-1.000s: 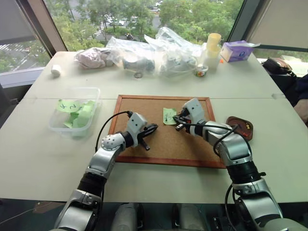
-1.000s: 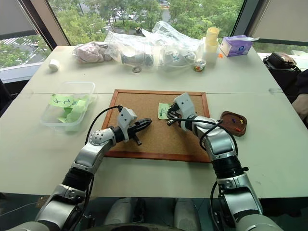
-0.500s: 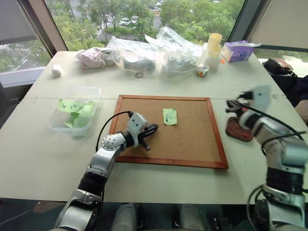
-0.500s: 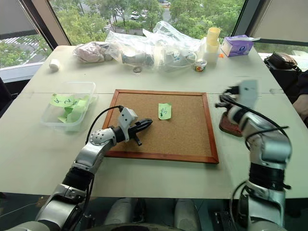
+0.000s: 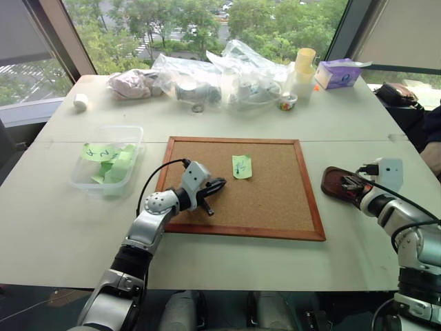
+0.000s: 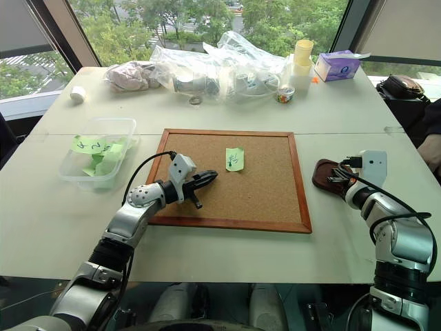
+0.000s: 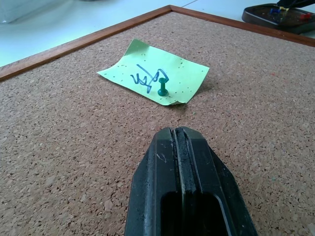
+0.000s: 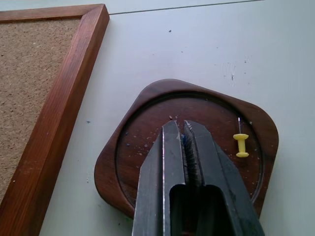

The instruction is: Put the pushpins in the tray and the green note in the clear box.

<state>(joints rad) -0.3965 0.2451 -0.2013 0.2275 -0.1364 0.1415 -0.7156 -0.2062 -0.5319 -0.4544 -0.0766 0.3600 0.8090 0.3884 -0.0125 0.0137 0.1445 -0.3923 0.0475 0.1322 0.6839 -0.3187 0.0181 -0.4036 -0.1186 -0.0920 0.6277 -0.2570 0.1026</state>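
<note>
Silver-grey jointed arms, looping black cables, white wrist housings, black two-fingered claws.

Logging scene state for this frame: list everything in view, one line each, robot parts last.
cork board: 1, tan with wood frame, table centre
green note: 1, light green, on the cork board, held by a green pushpin
tray: 1, dark brown, right of the board, under the right gripper
yellow pushpin: 1, lying in the tray
clear box: 1, transparent, left of the board, with lime-green slips inside
plastic bags: several, clear, far edge
stacked cups: pale yellow, far edge
tissue box: 1, purple, far right
white roll: 1, far left
left gripper: black, shut, over the board
right gripper: black, shut, over the tray
</note>
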